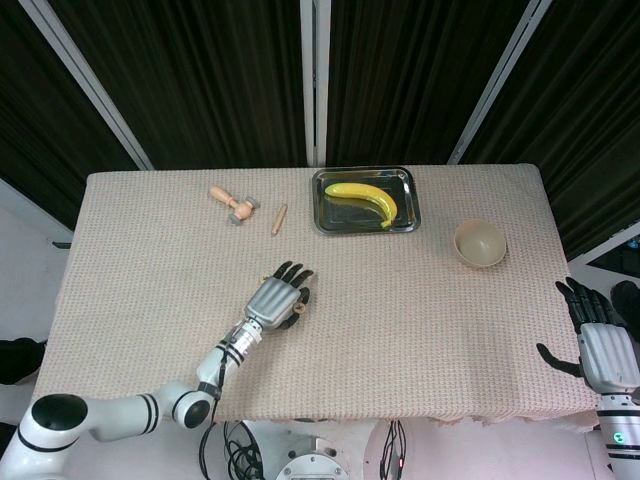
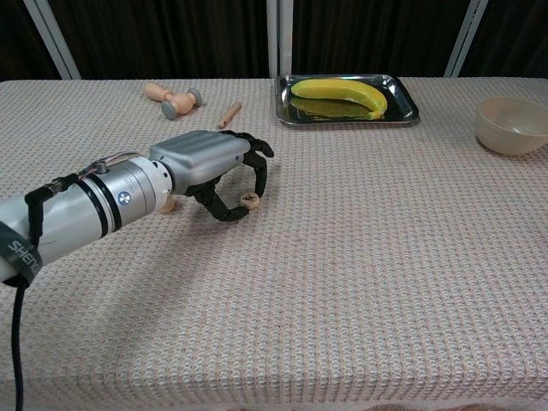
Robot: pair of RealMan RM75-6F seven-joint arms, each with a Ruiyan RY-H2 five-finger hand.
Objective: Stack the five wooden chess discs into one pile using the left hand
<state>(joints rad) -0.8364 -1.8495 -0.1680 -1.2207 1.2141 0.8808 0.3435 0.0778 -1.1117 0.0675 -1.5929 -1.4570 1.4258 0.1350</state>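
Observation:
My left hand (image 2: 205,167) lies palm down over the middle-left of the table and pinches a small wooden chess disc (image 2: 249,202) between thumb and a fingertip, just above the cloth. In the head view, that disc (image 1: 297,310) shows between the thumb and finger. Another wooden disc (image 2: 166,205) peeks out on the table behind the wrist. Any other discs are hidden under the hand or forearm. My right hand (image 1: 601,345) hangs off the table's right edge, fingers spread, holding nothing.
A metal tray (image 1: 324,217) with a banana (image 1: 362,198) stands at the back centre. A wooden mallet-like piece (image 1: 232,203) and a wooden stick (image 1: 279,218) lie at the back left. A beige bowl (image 1: 480,243) sits to the right.

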